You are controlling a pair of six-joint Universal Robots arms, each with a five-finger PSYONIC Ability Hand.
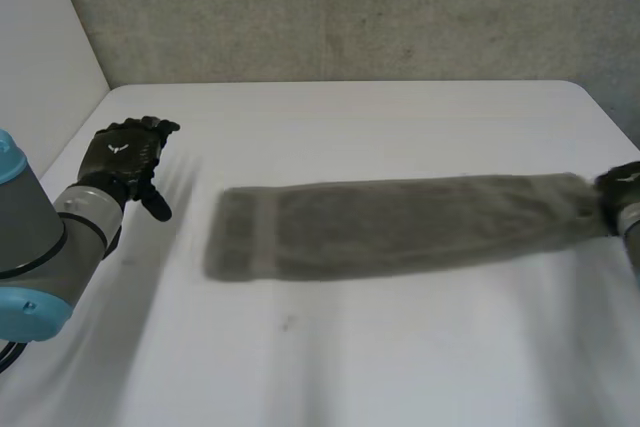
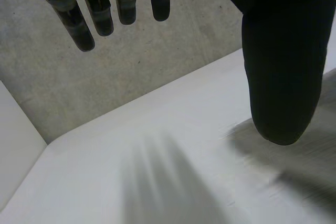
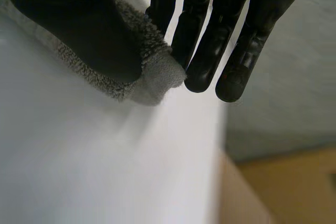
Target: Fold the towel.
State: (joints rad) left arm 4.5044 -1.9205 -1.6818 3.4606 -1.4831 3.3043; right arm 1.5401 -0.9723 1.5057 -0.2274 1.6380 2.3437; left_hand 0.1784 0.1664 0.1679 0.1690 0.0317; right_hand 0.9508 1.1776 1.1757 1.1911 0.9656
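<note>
Head view: right hand (image 1: 622,187) pinches towel (image 1: 400,227) end.

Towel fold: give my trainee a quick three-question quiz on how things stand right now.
1. True or false: the left hand grips the towel.
2. Multiple choice: the right hand pinches the towel at A) its middle, B) its end, C) nowhere.
3. Short answer: what does the towel lie stretched across?
Key: 1 false, it hovers open, apart from the towel. 2 B. 3 the white table.
</note>
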